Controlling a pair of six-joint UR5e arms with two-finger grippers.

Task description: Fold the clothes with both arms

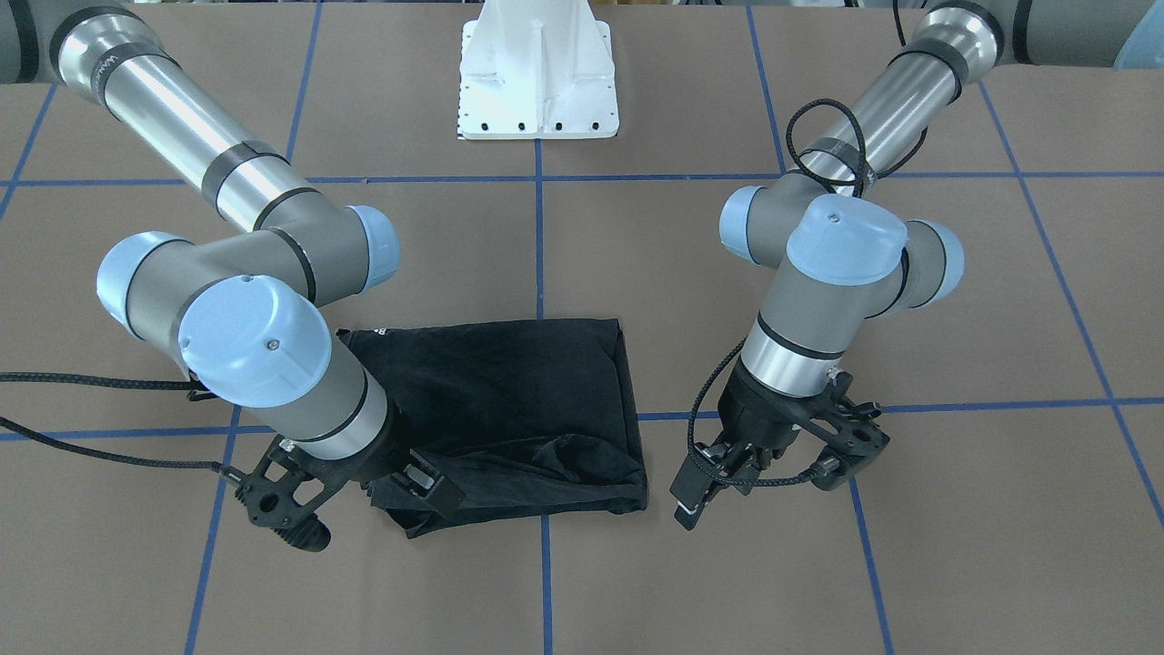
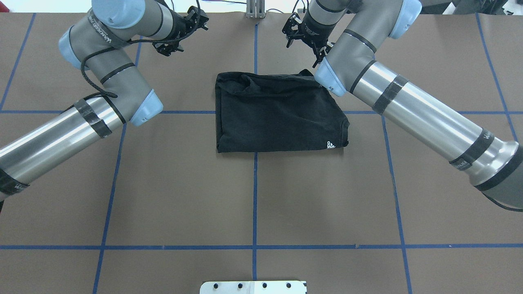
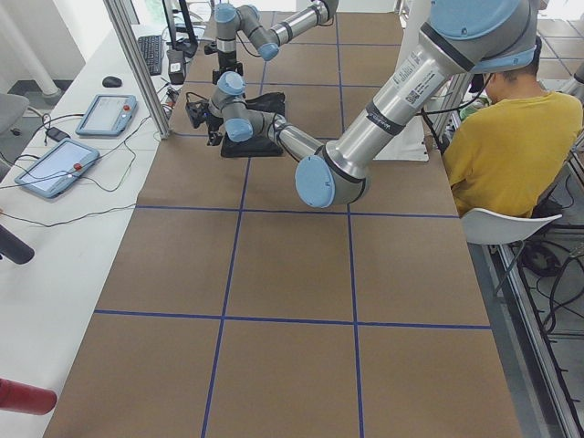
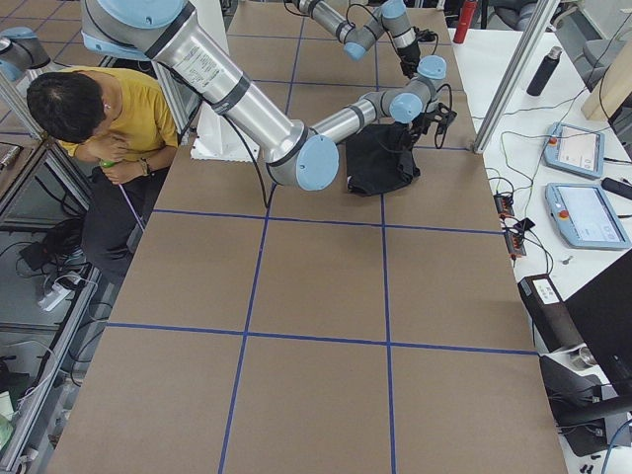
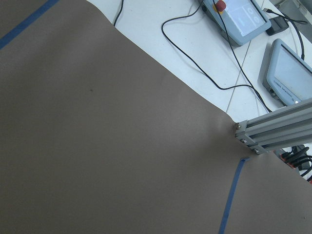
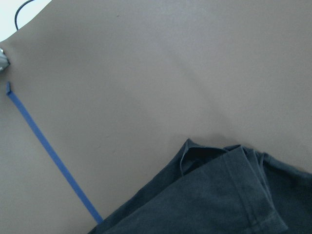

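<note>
The clothes are one black T-shirt (image 2: 278,114), folded into a rough rectangle in the middle of the table. Its plain side is up, with a small white mark (image 2: 329,145) at one corner. My right gripper (image 1: 368,509) hovers open over the rumpled far corner of the T-shirt (image 1: 509,409), with nothing between its fingers. The right wrist view shows that corner's hem (image 6: 219,195) on the brown table. My left gripper (image 1: 768,478) stands open beside the shirt's other far corner, apart from the cloth and empty. The left wrist view shows bare table and no cloth.
The white base plate (image 1: 536,82) stands at the robot's side. An aluminium post (image 5: 278,126) and touch tablets (image 5: 287,73) sit beyond the table's far edge. A person in a yellow shirt (image 3: 511,137) sits beside the table. Blue tape lines (image 2: 254,196) cross the brown table.
</note>
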